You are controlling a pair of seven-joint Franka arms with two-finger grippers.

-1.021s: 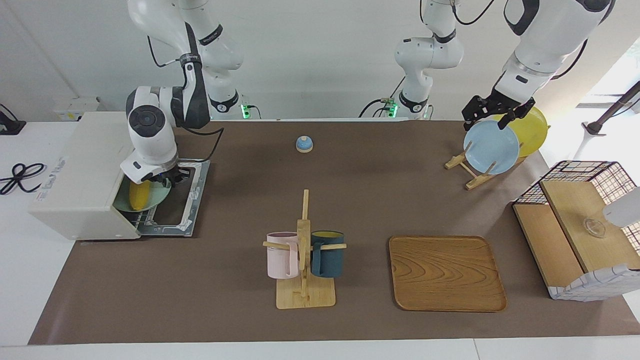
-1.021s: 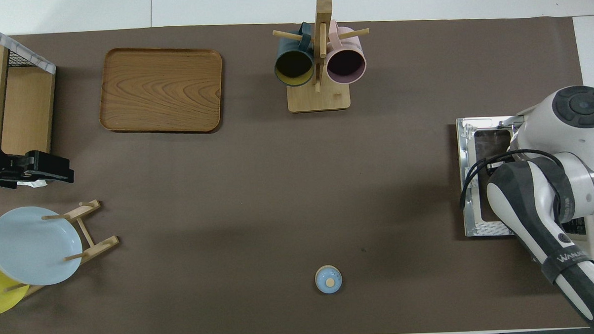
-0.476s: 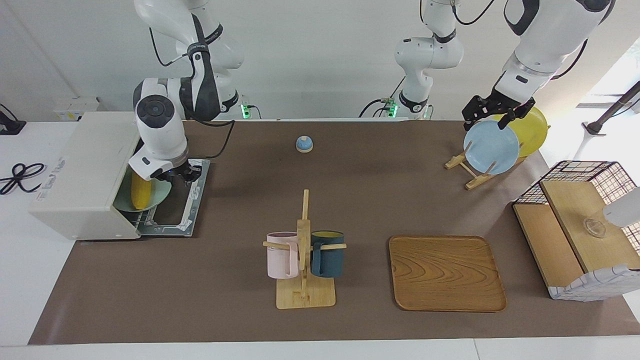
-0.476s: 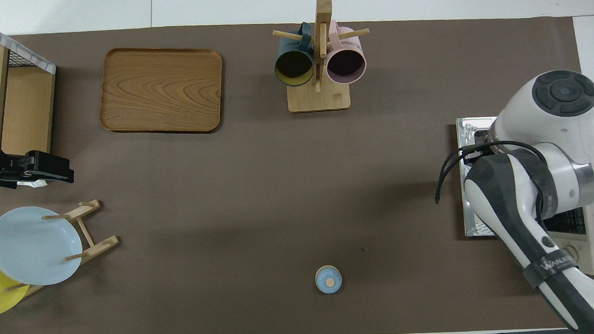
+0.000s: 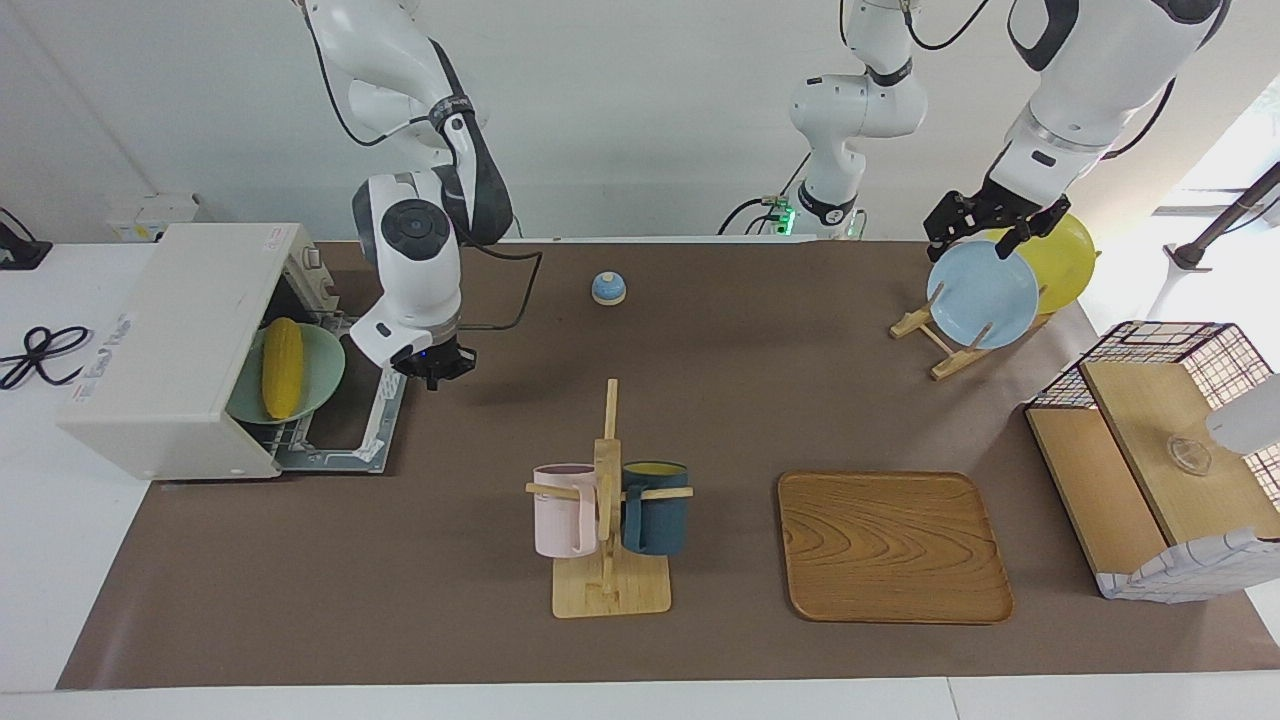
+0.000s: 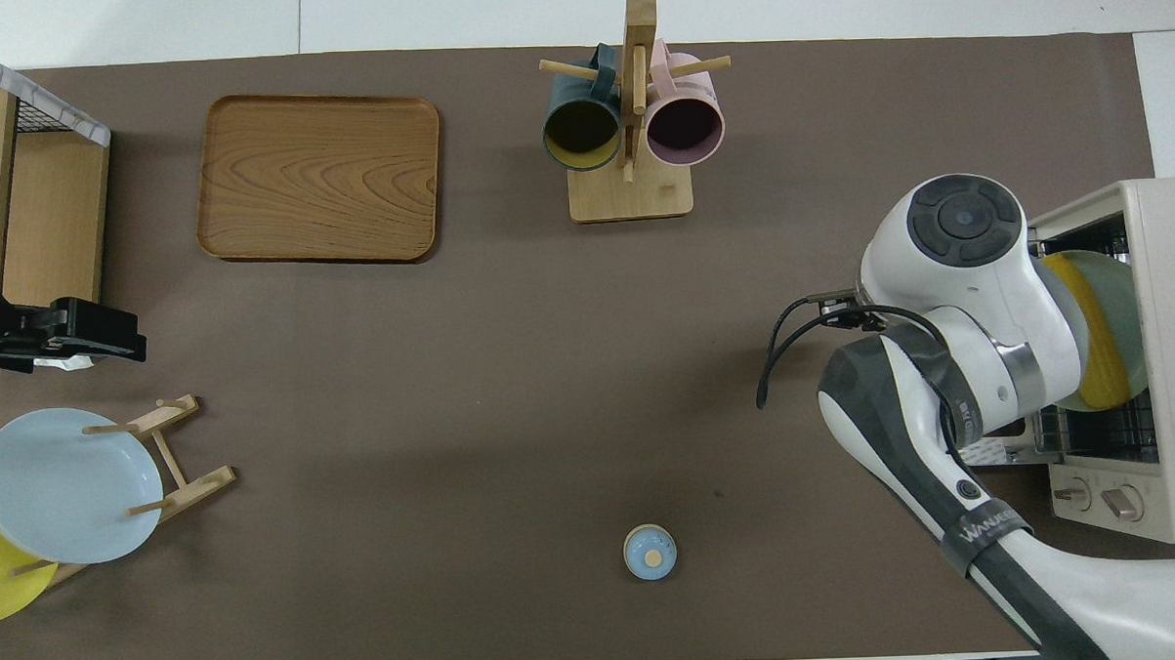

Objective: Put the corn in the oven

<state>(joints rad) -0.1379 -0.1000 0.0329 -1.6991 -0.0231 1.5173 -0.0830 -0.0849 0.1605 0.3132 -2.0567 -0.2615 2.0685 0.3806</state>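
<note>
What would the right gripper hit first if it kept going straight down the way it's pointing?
Most likely the brown table mat. The right gripper is shut and points downward beside the oven door's edge, holding nothing. Depth is unclear, so it might clip the open door instead.

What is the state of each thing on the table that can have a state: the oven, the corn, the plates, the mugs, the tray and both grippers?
White toaster oven: door open, lying flat.
Yellow corn cob: lying on a pale green plate on the oven rack.
Right gripper: shut, empty, over the table beside the oven door.
Left gripper: open, over the light blue plate.
Light blue plate, yellow plate: upright in wooden rack.
Pink mug, dark blue mug: hung on wooden stand.
Wooden tray: empty.
</note>
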